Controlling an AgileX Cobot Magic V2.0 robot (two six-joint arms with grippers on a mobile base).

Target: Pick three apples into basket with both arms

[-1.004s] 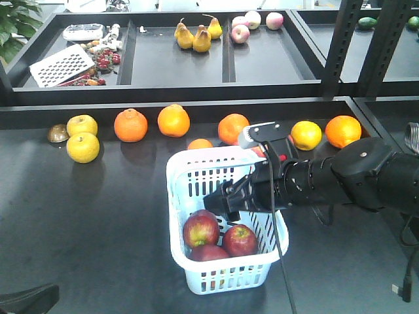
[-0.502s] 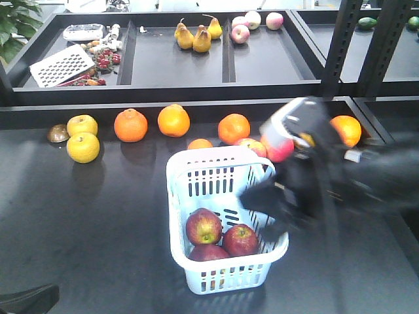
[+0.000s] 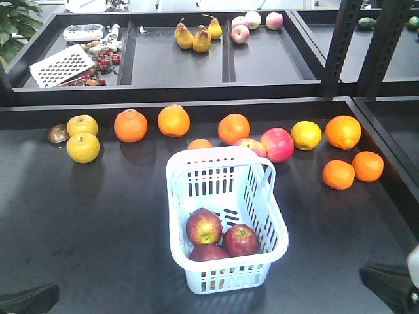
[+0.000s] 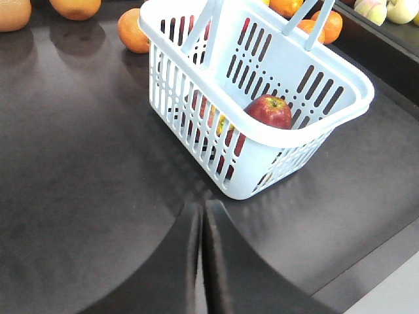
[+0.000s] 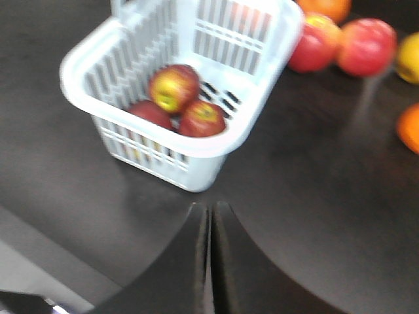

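Observation:
The pale blue-white basket (image 3: 175, 216) stands at the table's middle front with its handle folded toward the far right. Three dark red apples lie inside it: one (image 3: 203, 226) at the left, one (image 3: 240, 239) at the right, one (image 3: 208, 252) in front. My left gripper (image 4: 202, 206) is shut and empty over bare table, well to the left of the basket; one apple (image 4: 269, 110) shows over the rim. My right gripper (image 5: 211, 208) is shut and empty, close to the basket (image 5: 85, 85), with the apples (image 5: 173, 87) in sight.
Oranges (image 3: 131, 125), yellow fruits (image 3: 83, 147) and two pink-red apples (image 3: 277, 144) line the table behind the basket; two more oranges (image 3: 339, 174) lie at the right. A raised back shelf (image 3: 177, 91) holds pears (image 3: 201, 39) and a grater (image 3: 62, 64). Black arm parts (image 3: 393, 288) fill the lower corners.
The right arm, which reached over the basket a second ago, has swung away to the right and drawn back to the lower right corner. The three apples stay in the basket.

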